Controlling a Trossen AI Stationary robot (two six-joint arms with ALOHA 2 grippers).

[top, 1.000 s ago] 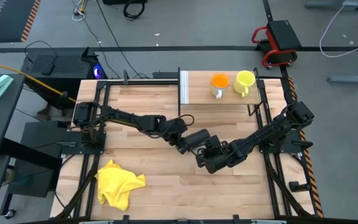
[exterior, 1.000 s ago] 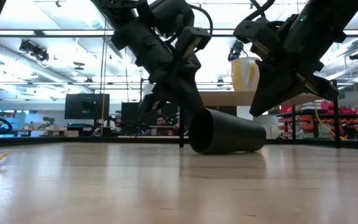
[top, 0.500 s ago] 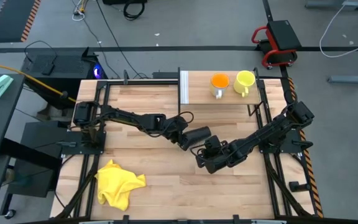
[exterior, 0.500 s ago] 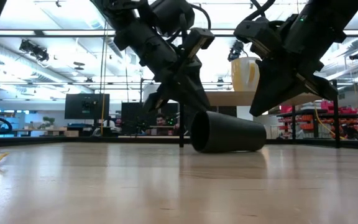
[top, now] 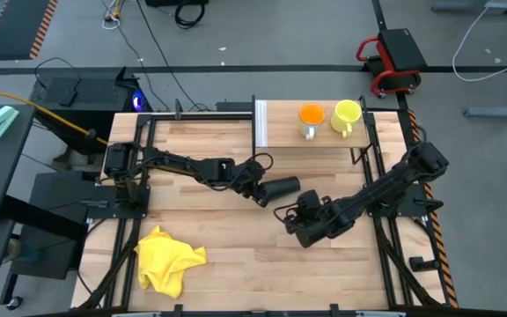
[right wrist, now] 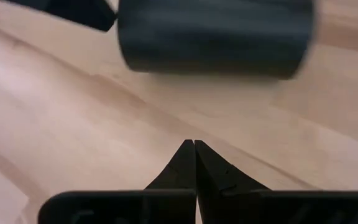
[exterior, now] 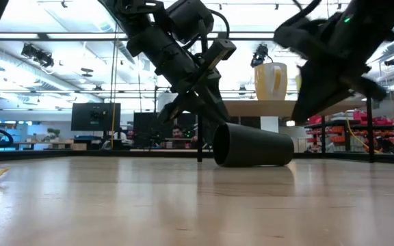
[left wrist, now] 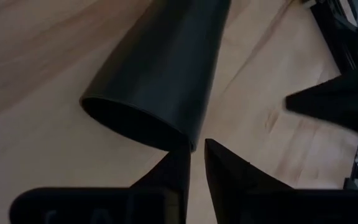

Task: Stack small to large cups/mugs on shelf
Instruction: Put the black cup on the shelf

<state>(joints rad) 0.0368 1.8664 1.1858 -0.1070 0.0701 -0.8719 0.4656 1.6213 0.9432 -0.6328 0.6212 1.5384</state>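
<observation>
The tall black cylindrical cup (top: 283, 186) lies toppled mid-desk (top: 218, 264), rim apparently pinched by the left gripper (top: 260, 194) fingers. The right gripper (top: 290, 218), fingers closed & empty, has been backed off: righting the cup is left to the left arm.

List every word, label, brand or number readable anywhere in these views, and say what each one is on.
None can be read.
Black cup, lying on its side on the table: plain, no marking.
Orange cup and yellow-green mug on the shelf: no print visible.
Yellow cloth: plain.
Monitors behind the table in the low view: content too small to read.
Left gripper and right gripper: no lettering shows.
</observation>
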